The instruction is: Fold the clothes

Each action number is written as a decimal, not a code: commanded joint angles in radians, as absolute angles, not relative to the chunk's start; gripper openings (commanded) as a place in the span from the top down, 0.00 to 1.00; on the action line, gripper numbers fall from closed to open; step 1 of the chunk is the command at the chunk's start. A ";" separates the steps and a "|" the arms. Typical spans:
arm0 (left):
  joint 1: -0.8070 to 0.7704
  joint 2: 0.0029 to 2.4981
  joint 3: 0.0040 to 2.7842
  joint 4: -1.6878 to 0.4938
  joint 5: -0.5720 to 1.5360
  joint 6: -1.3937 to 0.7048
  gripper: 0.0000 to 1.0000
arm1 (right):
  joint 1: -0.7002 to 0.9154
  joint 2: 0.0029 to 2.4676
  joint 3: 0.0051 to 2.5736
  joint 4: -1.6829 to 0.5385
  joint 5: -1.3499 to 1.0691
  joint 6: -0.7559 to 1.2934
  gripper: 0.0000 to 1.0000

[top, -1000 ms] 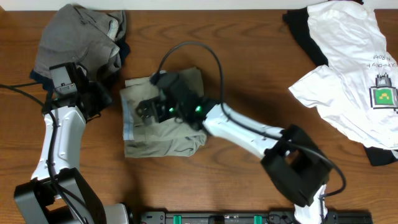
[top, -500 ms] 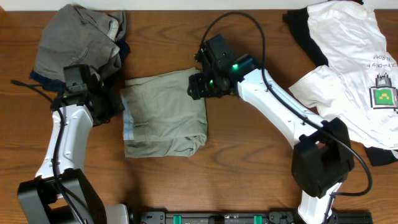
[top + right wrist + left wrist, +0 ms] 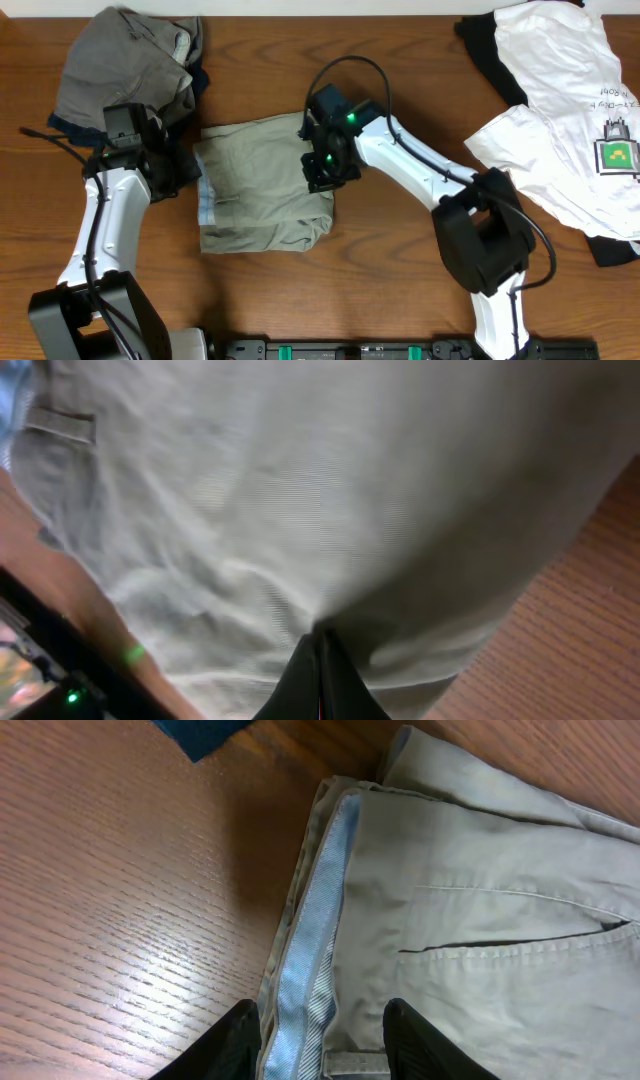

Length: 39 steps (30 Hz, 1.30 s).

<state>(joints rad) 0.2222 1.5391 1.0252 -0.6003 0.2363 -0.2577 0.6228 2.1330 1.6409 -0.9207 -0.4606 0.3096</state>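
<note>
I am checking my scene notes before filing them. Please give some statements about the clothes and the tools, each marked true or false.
1. The white T-shirt lies far right in the overhead view. True.
2. The right tool stands wide open over bare wood. False: it is shut, pinching the khaki shorts at their right edge.
3. A grey garment is heaped at upper left. True.
4. The khaki shorts are spread out unfolded. False: they are folded into a compact rectangle.
</note>
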 commanded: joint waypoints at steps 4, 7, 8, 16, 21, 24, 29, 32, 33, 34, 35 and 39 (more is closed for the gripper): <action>0.223 1.530 1.019 -0.602 0.239 -0.241 0.58 | 0.568 2.198 1.650 -0.923 -0.567 0.283 0.99; 0.223 1.532 1.019 -0.605 0.239 -0.241 0.58 | 0.544 2.225 1.651 -0.923 -0.591 0.283 0.99; 0.223 1.532 1.019 -0.606 0.239 -0.241 0.58 | 0.534 2.228 1.654 -0.924 -0.598 0.283 0.99; 0.194 1.542 1.017 -0.625 0.246 -0.241 0.58 | 0.468 2.265 1.722 -0.914 -0.607 0.271 0.98; 0.138 1.581 1.017 -0.614 0.246 -0.241 0.57 | 0.440 2.292 1.800 -0.916 -0.568 0.249 0.99; 0.139 1.613 1.017 -0.609 0.242 -0.229 0.50 | 0.419 2.293 1.845 -0.931 -0.558 0.206 0.93; 0.210 1.680 1.017 -0.609 0.316 -0.159 0.43 | 0.380 2.293 1.955 -1.033 -0.546 0.089 0.28; 0.252 1.716 1.017 -0.609 0.407 -0.096 0.43 | 0.358 2.293 1.997 -1.070 -0.520 0.073 0.21; 0.262 1.729 1.017 -0.609 0.425 -0.078 0.43 | 0.352 2.293 2.005 -1.075 -0.520 0.069 0.19; 0.271 1.746 1.017 -0.609 0.442 -0.057 0.42 | 0.344 2.293 2.013 -1.081 -0.520 0.069 0.18; 0.274 1.754 1.017 -0.609 0.448 -0.049 0.42 | 0.339 2.293 2.016 -1.082 -0.520 0.069 0.17; 0.271 1.811 1.017 -0.604 0.502 0.004 0.42 | 0.319 2.293 2.016 -1.089 -0.520 0.069 0.16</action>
